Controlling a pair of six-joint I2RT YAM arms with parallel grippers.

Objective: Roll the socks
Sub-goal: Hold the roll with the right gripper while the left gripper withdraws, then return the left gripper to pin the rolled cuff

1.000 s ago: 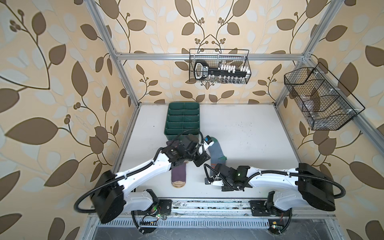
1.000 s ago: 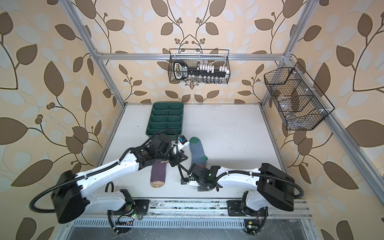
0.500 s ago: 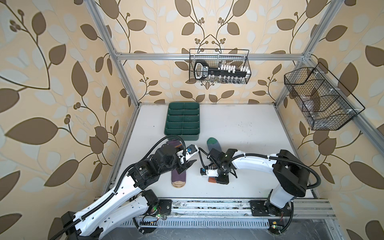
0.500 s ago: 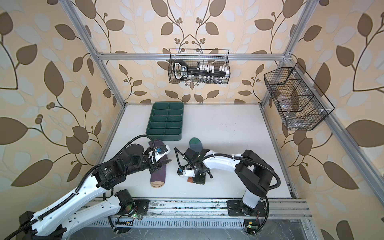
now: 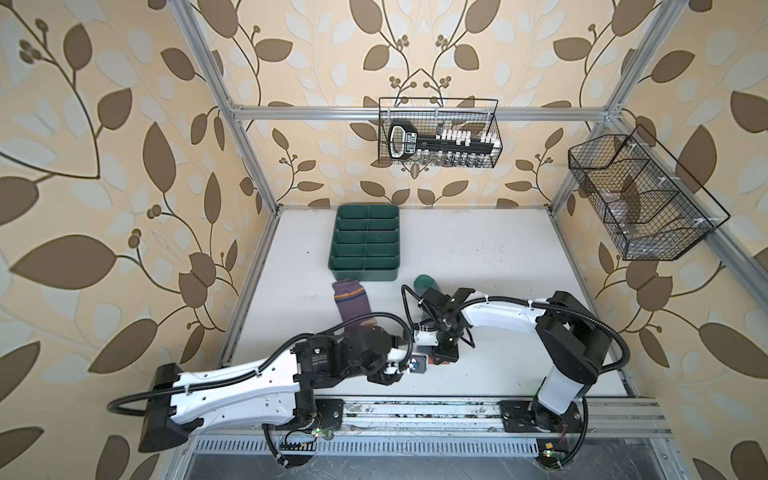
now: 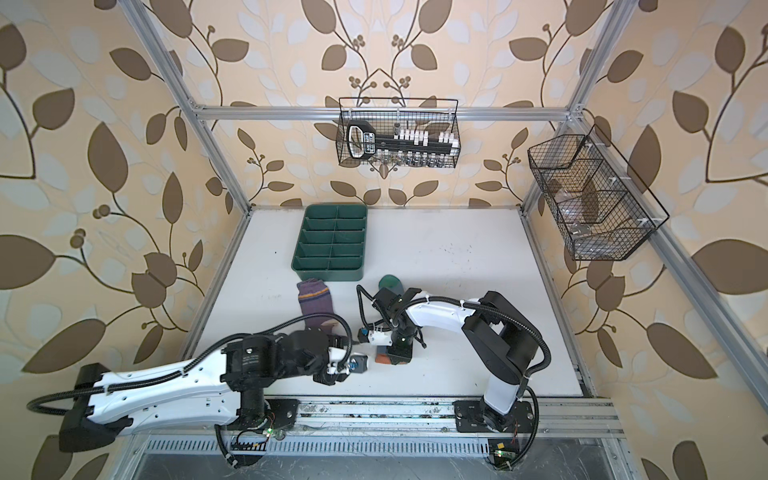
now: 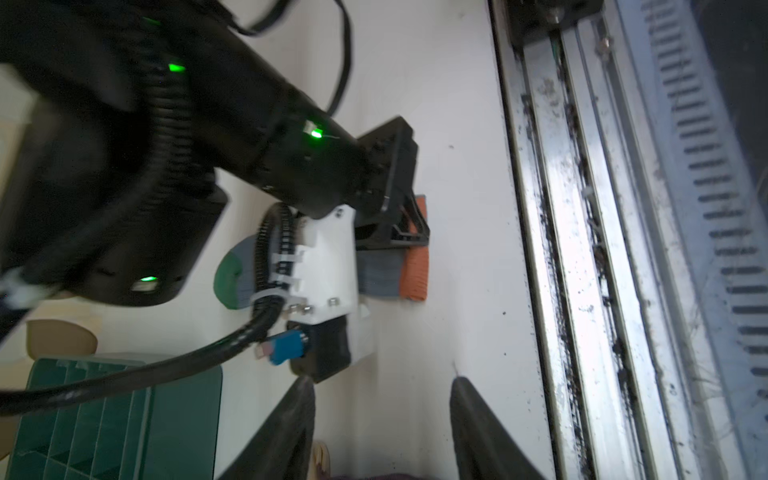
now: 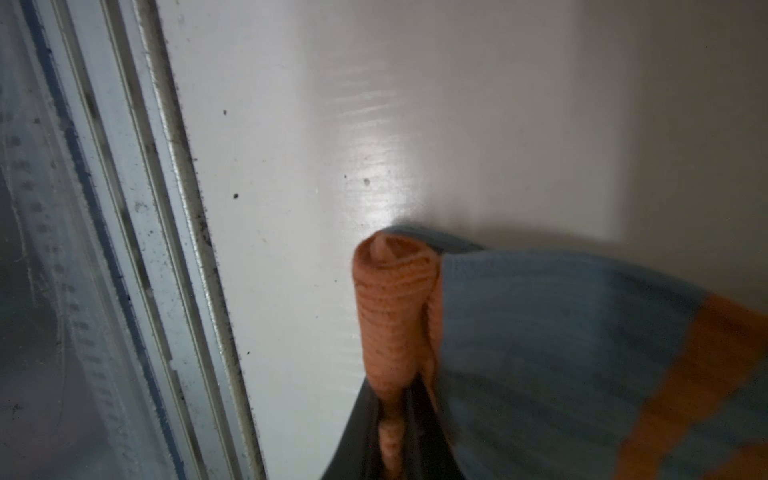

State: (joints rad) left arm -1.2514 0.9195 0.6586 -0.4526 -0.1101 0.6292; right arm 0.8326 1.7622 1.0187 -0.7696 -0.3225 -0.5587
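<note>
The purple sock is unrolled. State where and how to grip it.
Probably grip the purple sock at its striped cuff, from above: it lies flat, cuff end bare near the green compartment tray, other end under the left arm.

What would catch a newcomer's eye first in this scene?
The right end effector pinches the orange cuff of the grey-blue sock near the front edge of the table, the left end effector open beside it. The purple sock lies just in front of the green tray.
</note>
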